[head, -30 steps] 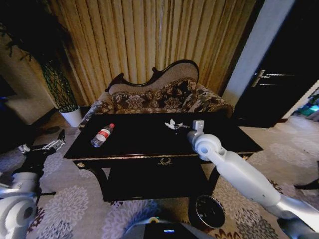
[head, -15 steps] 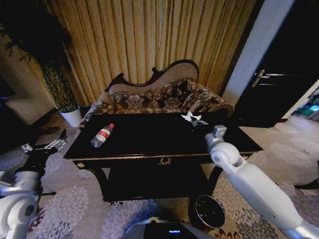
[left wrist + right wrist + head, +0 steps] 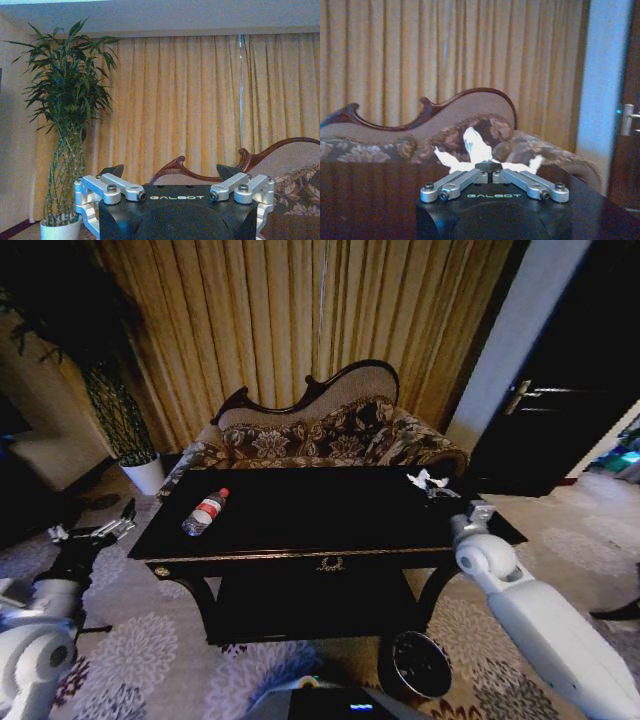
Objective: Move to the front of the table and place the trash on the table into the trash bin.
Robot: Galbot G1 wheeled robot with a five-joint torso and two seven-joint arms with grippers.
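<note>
Right gripper (image 3: 489, 166) clamps a white tissue (image 3: 472, 147) above the table (image 3: 300, 515); left gripper (image 3: 170, 172) gapes

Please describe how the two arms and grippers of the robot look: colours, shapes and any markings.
Both arms are smooth, rounded, glossy white shells with a ball-like joint near the wrist. The left gripper has a black body lettered GALBOT, silver bolted linkage bars and dark pointed fingers. The right gripper is built alike: black lettered body, silver linkages meeting at dark tips. No loose cables can be seen.
</note>
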